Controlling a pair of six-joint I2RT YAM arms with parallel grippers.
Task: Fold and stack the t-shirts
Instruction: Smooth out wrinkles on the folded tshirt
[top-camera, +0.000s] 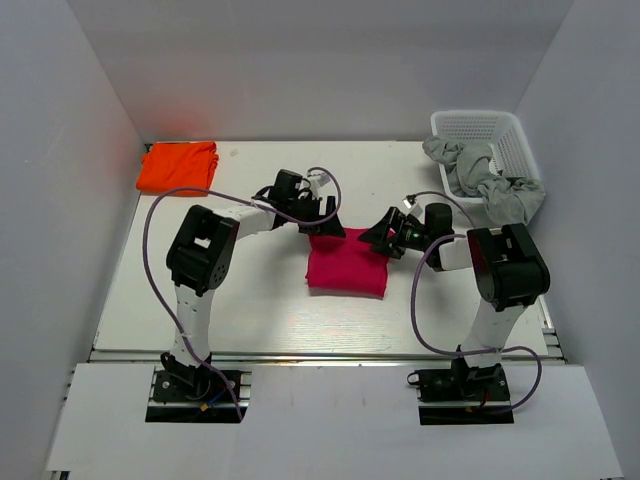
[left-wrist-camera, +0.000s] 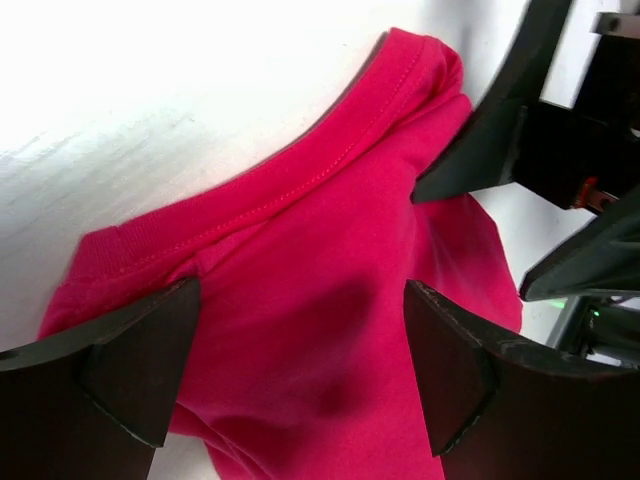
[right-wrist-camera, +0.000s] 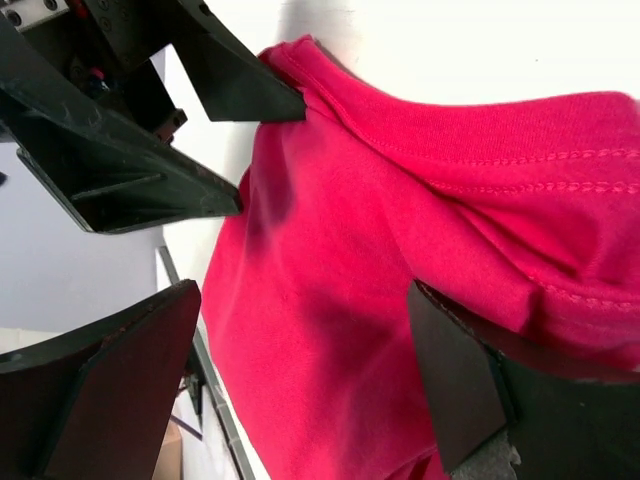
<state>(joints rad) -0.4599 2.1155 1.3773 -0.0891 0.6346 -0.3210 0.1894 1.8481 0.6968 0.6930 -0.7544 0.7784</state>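
The magenta-red t-shirt (top-camera: 347, 263) lies folded into a small rectangle at the middle of the table. It fills the left wrist view (left-wrist-camera: 300, 300) and the right wrist view (right-wrist-camera: 400, 300). My left gripper (top-camera: 318, 222) is open over its far left corner, its jaws spread above the cloth. My right gripper (top-camera: 374, 238) is open over its far right corner. The two grippers face each other closely. The orange t-shirt (top-camera: 178, 166) lies folded at the far left corner of the table.
A white basket (top-camera: 495, 145) stands at the far right with grey cloth (top-camera: 490, 185) hanging over its rim. White walls enclose the table on three sides.
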